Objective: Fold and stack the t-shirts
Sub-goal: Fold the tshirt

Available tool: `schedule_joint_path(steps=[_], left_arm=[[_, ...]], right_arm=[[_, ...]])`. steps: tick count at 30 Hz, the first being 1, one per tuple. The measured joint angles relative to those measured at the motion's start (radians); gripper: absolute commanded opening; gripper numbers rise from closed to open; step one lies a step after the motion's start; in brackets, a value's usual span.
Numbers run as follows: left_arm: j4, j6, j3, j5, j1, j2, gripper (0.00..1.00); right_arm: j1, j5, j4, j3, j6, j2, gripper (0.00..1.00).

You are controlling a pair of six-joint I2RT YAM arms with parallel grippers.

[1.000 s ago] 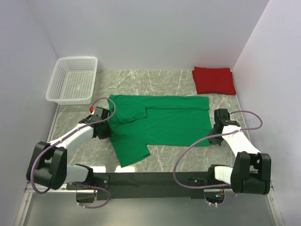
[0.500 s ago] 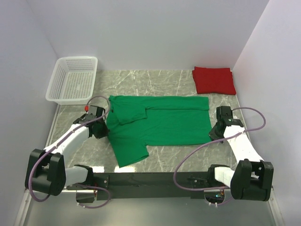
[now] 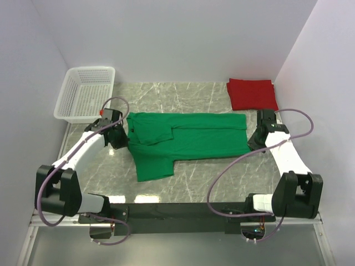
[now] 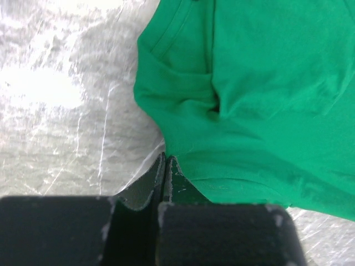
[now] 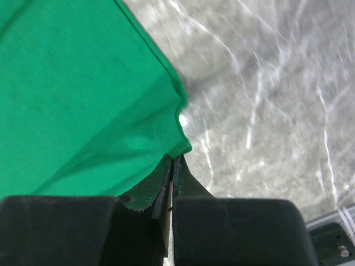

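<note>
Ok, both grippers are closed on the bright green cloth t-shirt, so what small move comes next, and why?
Probably carry both pinched edges together toward the far side, folding the bright green cloth t-shirt over itself. The left gripper and right gripper are shut on its opposite ends, it lies mostly spread out, and the red folded t-shirt waits far right.

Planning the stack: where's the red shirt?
In the top view, the folded red shirt lies at the far right corner, beyond the green shirt.
</note>
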Motion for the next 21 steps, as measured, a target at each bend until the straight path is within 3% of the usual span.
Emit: schedule_joint_path(steps=[10,21], left_arm=[[-0.01,0.027,0.145,0.031,0.034,0.133,0.01],[0.008,0.039,0.204,0.069,0.063,0.278,0.01]], right_arm=[[0.0,-0.029,0.023,0.151,-0.018,0.19,0.0],[0.0,-0.032,0.044,0.239,-0.017,0.331,0.0]])
